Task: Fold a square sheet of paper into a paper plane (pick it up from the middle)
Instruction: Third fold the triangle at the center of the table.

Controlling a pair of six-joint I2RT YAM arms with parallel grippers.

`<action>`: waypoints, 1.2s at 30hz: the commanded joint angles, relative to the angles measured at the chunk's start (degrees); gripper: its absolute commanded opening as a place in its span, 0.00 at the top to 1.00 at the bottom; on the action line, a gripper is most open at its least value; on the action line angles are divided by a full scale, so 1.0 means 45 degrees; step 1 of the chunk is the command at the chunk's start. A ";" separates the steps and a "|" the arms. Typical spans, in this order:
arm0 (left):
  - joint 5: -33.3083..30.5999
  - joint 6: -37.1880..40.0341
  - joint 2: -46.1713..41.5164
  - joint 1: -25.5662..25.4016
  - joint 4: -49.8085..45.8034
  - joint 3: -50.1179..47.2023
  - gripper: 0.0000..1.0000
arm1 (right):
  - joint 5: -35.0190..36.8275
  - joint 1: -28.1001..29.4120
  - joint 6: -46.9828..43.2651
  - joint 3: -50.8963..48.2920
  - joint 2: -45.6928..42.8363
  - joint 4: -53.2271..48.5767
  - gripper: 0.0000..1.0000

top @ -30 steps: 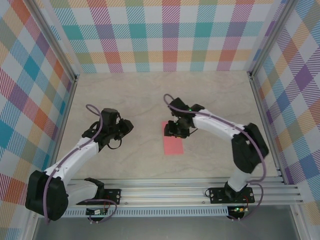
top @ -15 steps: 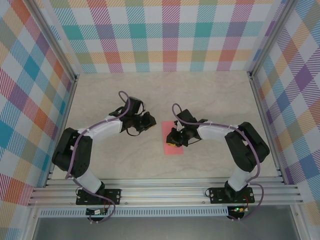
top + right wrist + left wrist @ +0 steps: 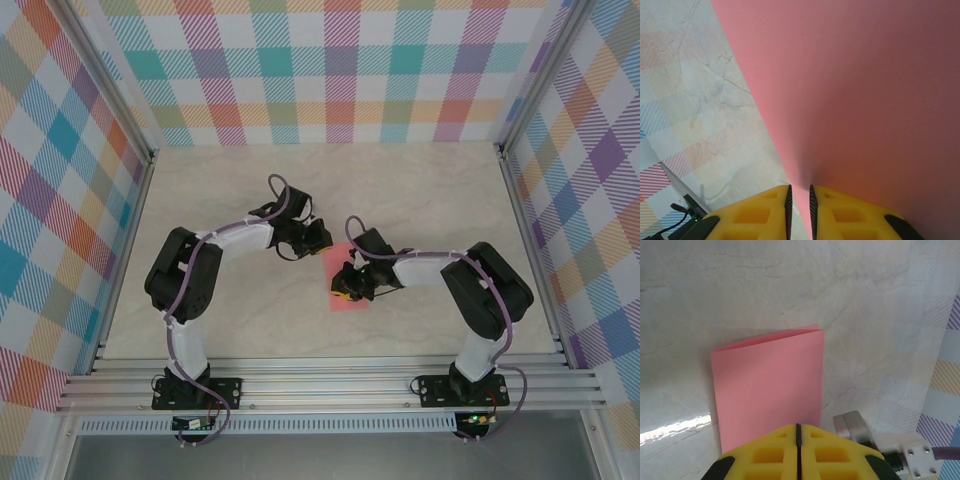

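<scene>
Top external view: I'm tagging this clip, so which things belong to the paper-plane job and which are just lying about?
Job: folded pink sheet of paper, left tool, right tool.
Just there: marble-look table, plaid walls, aluminium rails.

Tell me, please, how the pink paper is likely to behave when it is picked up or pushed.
The paper looks thin and lies flat, so it would probably droop if lifted by one edge. Its far edge shows two slightly offset layers, so the fold may spring open. On the smooth table it likely slides when pushed.
</scene>
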 commanded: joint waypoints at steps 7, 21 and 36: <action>0.0186 0.0474 0.1341 -0.0244 -0.0510 0.1054 0.94 | 0.4203 0.0007 -0.0184 -0.1309 -0.3981 -0.2092 0.68; 0.0012 0.0815 0.2144 -0.0224 -0.0658 0.1193 0.96 | 0.3070 -0.0169 0.0252 -0.1429 -0.3547 -0.2790 0.60; -0.0136 0.1184 0.2549 -0.0204 -0.1150 0.1115 0.95 | 0.2430 -0.0150 0.0763 -0.1743 -0.2851 -0.3101 0.57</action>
